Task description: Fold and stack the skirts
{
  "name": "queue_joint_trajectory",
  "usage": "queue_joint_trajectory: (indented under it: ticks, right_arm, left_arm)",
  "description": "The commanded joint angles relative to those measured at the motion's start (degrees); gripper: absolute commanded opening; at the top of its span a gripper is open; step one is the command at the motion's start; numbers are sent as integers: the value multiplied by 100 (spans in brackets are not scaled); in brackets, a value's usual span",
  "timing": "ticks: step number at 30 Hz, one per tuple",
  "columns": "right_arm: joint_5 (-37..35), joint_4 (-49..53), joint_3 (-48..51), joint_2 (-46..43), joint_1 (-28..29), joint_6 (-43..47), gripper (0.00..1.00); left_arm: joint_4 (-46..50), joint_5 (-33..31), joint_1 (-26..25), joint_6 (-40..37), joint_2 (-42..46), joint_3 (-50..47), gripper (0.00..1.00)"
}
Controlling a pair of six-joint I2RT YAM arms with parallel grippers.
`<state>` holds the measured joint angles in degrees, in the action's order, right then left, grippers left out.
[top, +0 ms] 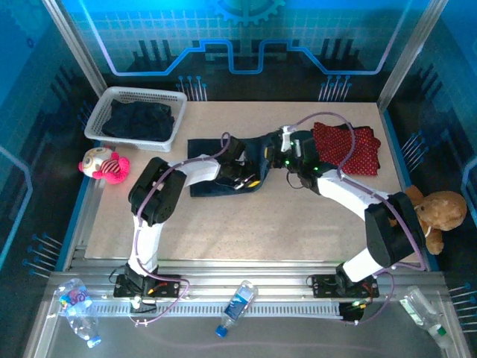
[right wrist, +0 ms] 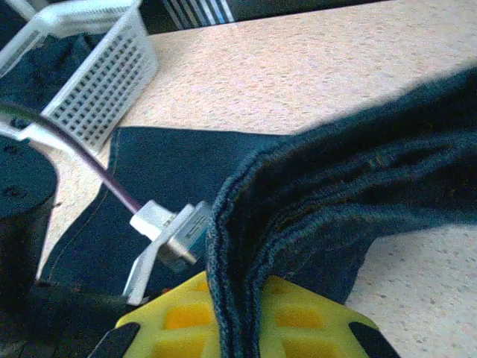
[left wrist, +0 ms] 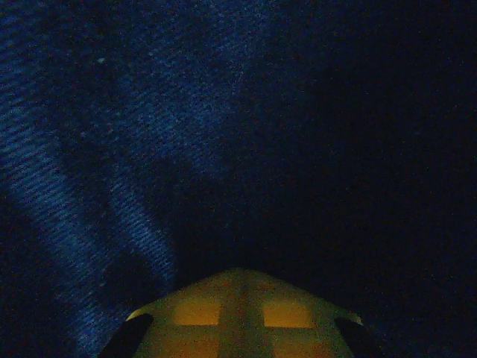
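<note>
Denim skirt (top: pixel 203 149) is lying mid-table, its right edge raised. Right gripper (right wrist: pixel 238 313) is clamping that folded edge, and the fabric is draping between its fingers. Left gripper (left wrist: pixel 238 298), fingers together, is pressing on the denim, crowding close to the right one. Red skirt (top: pixel 346 149) is lying just right of the denim. Basket (top: pixel 104 112), holding dark garments, is sitting far left, with a pink plush (top: pixel 104 165) nearby.

Denim skirt (top: pixel 203 153): middle hidden under both arms. Right gripper (right wrist: pixel 238 309): fingertips covered by the skirt's hem. Basket (right wrist: pixel 97 74): cut off at the picture's top-left corner.
</note>
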<state>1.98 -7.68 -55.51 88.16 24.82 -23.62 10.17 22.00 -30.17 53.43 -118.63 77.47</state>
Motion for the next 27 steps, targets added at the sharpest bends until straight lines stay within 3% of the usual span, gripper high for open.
queue_joint_trajectory:
  ticks: [1,4,8,11,15,21,27]
  right_arm:
    - [-98,131,-44,51,-185,370,0]
    - [-33,211,30,-89,-501,469,0]
    - [81,448,66,-261,-928,797,0]
    - [398,632,-44,-265,-1156,1062,0]
    - [812,963,-516,-43,-1088,1561,0]
    - [1204,2159,-1984,975,24,2840,0]
    - [582,3874,-3537,2499,1337,4138,0]
  left_arm:
    - [354,-180,383,-277,1161,-553,12]
    - [839,-853,966,-703,1990,-1111,22]
    - [1467,-1634,1655,-1295,2329,-1527,23]
    - [1633,-1977,1754,-1629,2098,-1549,26]
    - [1619,-1876,1752,-1676,1544,-1402,26]
    - [1063,-1258,1764,-1317,1246,-1580,21]
    - [901,-1096,1920,-1237,1481,-1738,21]
